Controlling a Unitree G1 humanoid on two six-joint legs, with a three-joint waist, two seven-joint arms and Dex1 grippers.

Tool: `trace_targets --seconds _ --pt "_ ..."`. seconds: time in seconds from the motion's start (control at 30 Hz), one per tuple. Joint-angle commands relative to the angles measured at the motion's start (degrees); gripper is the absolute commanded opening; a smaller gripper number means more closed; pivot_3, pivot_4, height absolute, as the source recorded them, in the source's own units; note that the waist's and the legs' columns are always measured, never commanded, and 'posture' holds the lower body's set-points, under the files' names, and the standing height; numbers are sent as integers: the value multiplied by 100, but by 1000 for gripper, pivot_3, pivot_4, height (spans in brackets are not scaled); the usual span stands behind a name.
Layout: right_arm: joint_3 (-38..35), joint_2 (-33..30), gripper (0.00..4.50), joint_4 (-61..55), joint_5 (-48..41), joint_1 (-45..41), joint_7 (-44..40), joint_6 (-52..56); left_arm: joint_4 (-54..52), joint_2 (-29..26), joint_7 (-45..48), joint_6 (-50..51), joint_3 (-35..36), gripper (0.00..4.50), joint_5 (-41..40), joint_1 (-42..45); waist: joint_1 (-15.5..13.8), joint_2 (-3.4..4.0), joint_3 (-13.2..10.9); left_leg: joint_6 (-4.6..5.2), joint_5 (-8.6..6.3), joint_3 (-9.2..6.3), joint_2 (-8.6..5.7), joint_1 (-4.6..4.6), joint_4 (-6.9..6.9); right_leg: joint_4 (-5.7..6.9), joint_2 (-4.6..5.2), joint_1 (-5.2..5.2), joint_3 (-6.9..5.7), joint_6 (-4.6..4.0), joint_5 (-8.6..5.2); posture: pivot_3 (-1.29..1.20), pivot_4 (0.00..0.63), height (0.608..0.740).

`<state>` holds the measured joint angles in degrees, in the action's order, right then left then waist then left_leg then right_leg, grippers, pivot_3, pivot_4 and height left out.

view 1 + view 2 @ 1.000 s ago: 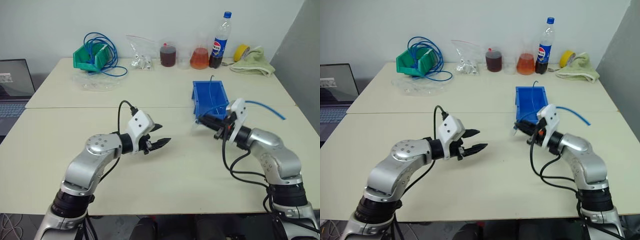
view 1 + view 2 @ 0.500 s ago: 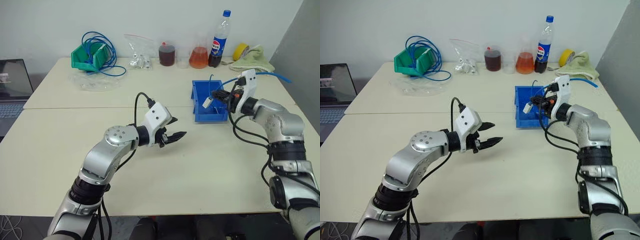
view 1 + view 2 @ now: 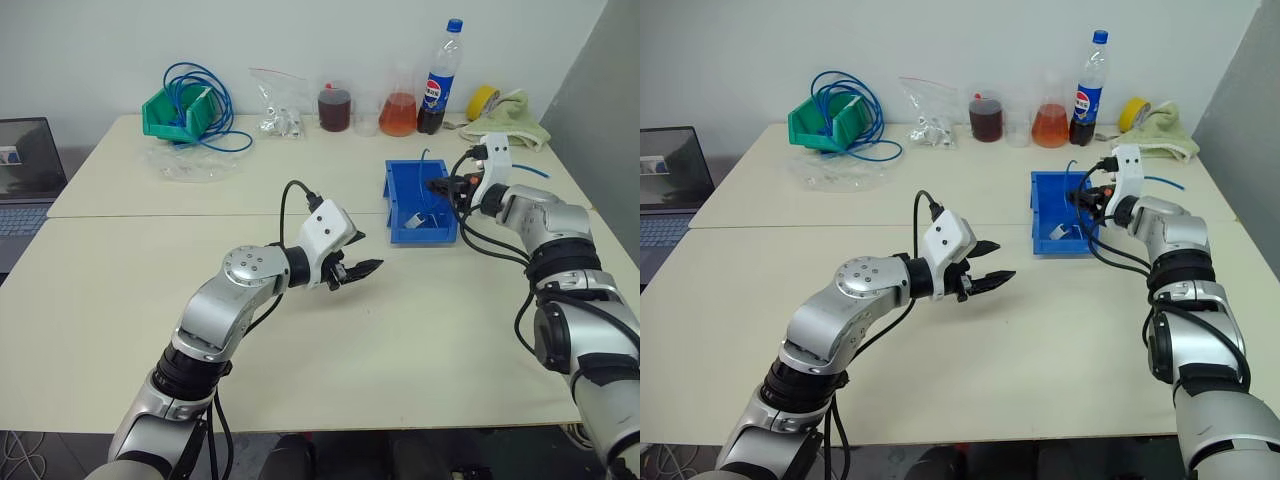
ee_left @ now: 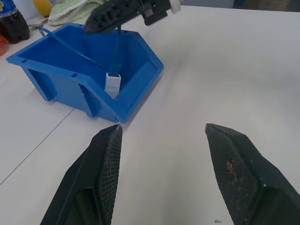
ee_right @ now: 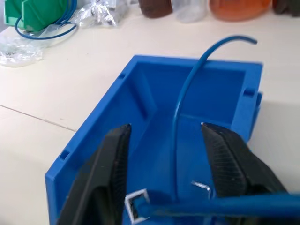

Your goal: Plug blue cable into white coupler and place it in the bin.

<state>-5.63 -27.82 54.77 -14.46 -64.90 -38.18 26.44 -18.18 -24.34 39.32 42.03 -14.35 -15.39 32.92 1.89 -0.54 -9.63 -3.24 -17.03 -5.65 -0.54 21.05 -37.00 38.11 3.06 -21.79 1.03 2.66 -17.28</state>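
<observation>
so my right gripper point(image 5: 164, 176) is hanging right over the blue bin point(image 3: 398, 190), fingers spread apart with nothing clamped between them. The blue cable point(image 5: 187, 89) runs between the two fingers and down inside the bin, its far end arcing up over the bin's back wall. The white coupler point(image 4: 113, 84) sits on the cable's lower end, down on the bin floor against the sloped front lip, but part of the cable still sticks out past the bin's right side.

My left gripper point(image 3: 362, 268) floats above the table in front of the bin and a bit to its left, jaws parted and empty, pointing toward the bin's front corner.

Behind the bin along the wall: a Pepsi bottle point(image 3: 441, 78), a flask of orange liquid point(image 3: 398, 115), a jar of dark red liquid point(image 3: 335, 109). Way off to the bin's left, a green bin point(image 3: 180, 113) with a big coil of blue cable point(image 3: 205, 85)
</observation>
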Motion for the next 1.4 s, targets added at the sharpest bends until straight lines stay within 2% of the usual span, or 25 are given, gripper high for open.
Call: trace_targets --seconds 0.03,0.17,0.33,0.63,0.93,1.0,1.07,1.23,1.33,1.4 --pt "-45 -113 3487 116 185 -292 58 -276 -68 56 -14 -104 35 2956 -8 104 1 0 0 0 0 1 0 0 0 0 0 0 1 0 0 0 150 740" --pt "-24 -136 4447 408 433 -502 251 -680 -19 54 8 -137 39 2956 0 92 1 0 0 -1 0 2 0 0 0 1 1 0 1 0 0 0 150 740" --pt "-52 -12 4447 917 625 -947 499 -995 74 71 29 -201 16 2956 24 89 10 0 0 -1 1 5 0 0 0 3 1 -3 4 0 0 0 150 740" --pt "-609 145 4447 1471 517 -1162 1885 -1720 132 104 16 -258 -5 2956 48 39 10 1 0 -3 2 6 2 2 0 5 7 -5 6 0 0 0 150 740" --pt "-549 194 4447 1191 757 -958 2000 -2142 192 167 -19 -250 36 2956 28 37 56 1 0 -3 2 11 2 4 -1 11 7 -11 9 0 0 0 150 740" --pt "-496 214 4447 788 741 -675 1795 -2188 166 198 -70 -235 82 2956 10 -22 58 1 0 -3 2 11 2 4 -1 11 7 -11 9 0 0 0 150 740" --pt "-439 251 4447 -229 671 -32 1579 -2228 115 182 -54 -230 104 2956 -14 -99 50 0 1 -3 2 9 4 4 -2 11 7 -10 8 0 0 0 150 740" --pt "-520 494 4447 -3718 -105 2028 1183 -1680 3 112 -23 -260 147 2956 -38 -285 29 5 3 -4 2 -5 13 22 -11 13 9 -19 -1 0 1 0 150 740" --pt "-496 584 4447 -6076 -1066 3690 626 -1342 -66 78 -118 -513 225 2956 71 -494 8 13 1 -4 2 0 10 70 -46 60 9 -66 -3 1 0 0 150 740" --pt "-481 571 4447 -6983 -1435 4456 453 -1194 -124 77 -182 -690 284 2956 115 -639 -21 14 1 -3 2 -16 16 87 -85 78 8 -71 -12 1 0 0 150 740"
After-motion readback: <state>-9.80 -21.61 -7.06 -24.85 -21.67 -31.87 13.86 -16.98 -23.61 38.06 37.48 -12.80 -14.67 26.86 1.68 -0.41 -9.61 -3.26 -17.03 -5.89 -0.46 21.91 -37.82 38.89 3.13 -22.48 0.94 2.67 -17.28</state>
